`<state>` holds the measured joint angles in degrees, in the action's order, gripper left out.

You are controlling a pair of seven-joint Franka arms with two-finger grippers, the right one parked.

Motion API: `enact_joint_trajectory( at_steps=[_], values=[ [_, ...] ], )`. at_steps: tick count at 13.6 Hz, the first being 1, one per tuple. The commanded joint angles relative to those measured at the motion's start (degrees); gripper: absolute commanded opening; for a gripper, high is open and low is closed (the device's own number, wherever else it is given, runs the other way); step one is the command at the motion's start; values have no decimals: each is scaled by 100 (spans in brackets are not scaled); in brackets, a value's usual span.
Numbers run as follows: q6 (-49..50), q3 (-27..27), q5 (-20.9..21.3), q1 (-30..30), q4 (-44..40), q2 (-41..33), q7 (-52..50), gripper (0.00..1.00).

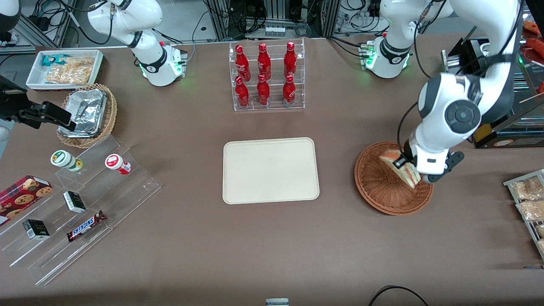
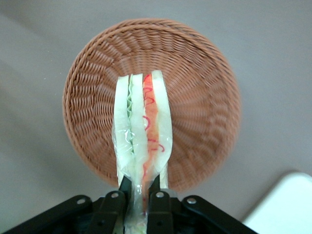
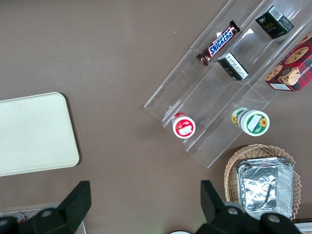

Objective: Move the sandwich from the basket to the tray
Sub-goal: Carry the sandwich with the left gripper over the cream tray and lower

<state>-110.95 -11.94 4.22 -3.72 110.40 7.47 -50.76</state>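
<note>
My left gripper [image 1: 409, 169] is shut on the sandwich [image 1: 401, 168], a wrapped wedge of white bread with red and green filling, and holds it above the reddish-brown woven basket [image 1: 382, 193]. In the left wrist view the black fingers [image 2: 125, 189] pinch the sandwich [image 2: 142, 124] at its narrow end, and the basket [image 2: 200, 102] lies below it with bare table showing around its rim. The cream tray [image 1: 270, 170] lies flat and bare on the table beside the basket, toward the parked arm's end; its corner shows in the left wrist view [image 2: 285, 204].
A clear rack of red bottles [image 1: 266, 76] stands farther from the front camera than the tray. A wire rack with snack packets [image 1: 529, 204] sits at the working arm's end. A clear stepped stand with snacks [image 1: 76, 212] and a tan basket with foil container [image 1: 87, 114] lie toward the parked arm's end.
</note>
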Motion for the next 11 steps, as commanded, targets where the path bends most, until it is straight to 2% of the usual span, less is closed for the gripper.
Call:
enact_joint_trajectory(
  at_steps=[1,6,8,11],
  values=[
    [767,-141,-34,-688,-949,333,-101,4],
    [478,-177,-263,-2191,-1582,1149,-110,5],
    [15,-194,-438,-2483,-1680,1475,-101,5],
    [-1020,-186,-378,-3098,-1689,2098,-39,5]
  ],
)
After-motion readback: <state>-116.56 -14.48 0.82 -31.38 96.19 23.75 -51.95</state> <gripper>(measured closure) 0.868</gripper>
